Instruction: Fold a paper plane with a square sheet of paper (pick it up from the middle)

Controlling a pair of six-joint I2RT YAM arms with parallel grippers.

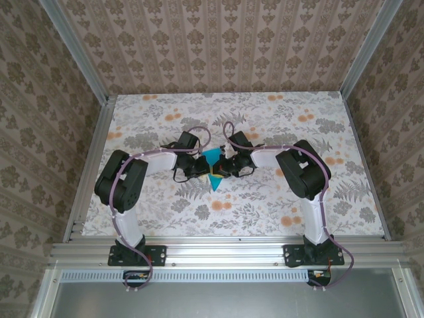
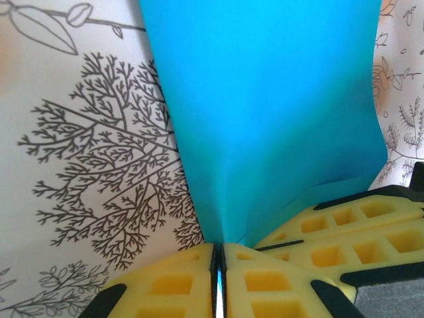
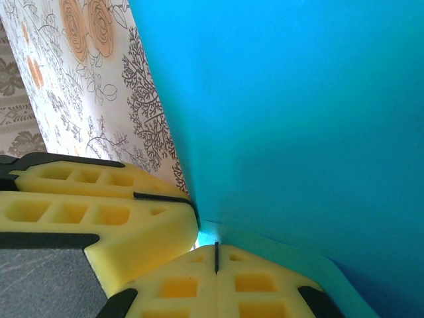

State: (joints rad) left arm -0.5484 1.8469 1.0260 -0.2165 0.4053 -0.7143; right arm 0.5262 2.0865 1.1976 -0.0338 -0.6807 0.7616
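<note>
Here, both tools are at one sheet of paper (image 1: 211, 167), only the right one shut on it, over the middle of the table (image 1: 298, 199).
The left tool (image 2: 218, 258) is still part open at the sheet, which fans away from its tips toward 12 o'clock in its wrist view. The right tool (image 3: 216, 255) is shut on the same sheet, its tips just beside the left tool's. From above they meet nose to nose, left at 9 o'clock of the sheet and right at 3 o'clock, so neither arm is nearer. The sheet's long axis runs 12 to 6, with a point toward 6 o'clock. I judge the coming fold turns on the line where the tools meet.
</note>
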